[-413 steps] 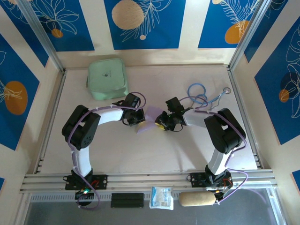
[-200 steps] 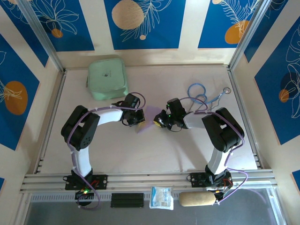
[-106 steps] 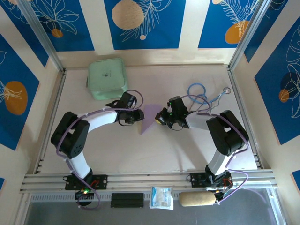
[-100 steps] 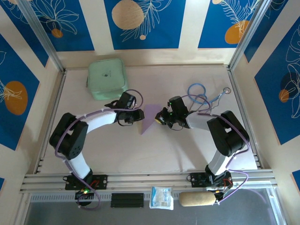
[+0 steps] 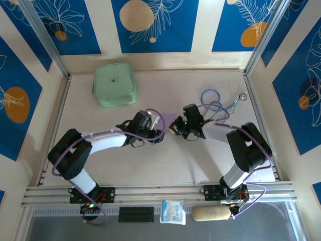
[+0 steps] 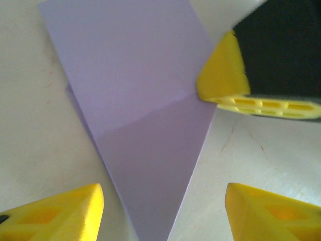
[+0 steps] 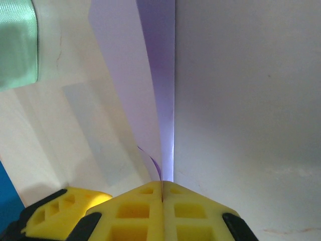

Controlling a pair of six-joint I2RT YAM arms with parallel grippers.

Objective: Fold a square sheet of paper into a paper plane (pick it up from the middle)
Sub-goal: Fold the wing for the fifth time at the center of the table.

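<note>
**A:** Top external view first: where is the lilac sheet [image 5: 166, 120]?

**B:** On the counter [image 5: 200, 160], to the right of the mint-green pouch [image 5: 114, 84] and nearer the arm bases than the pouch. It sits between the two end effectors.

**A:** What about the right end effector [image 5: 173, 129]?

**B:** Clenched on the sheet's edge. Its own wrist camera shows the yellow fingers [image 7: 135, 211] pressed together, with the paper rising from between them.

**A:** And the left end effector [image 6: 163, 208]?

**B:** Released. Its fingertips stand apart, one on each side of the sheet's pointed end. The sheet is folded to a point, with a crease across it.
</note>
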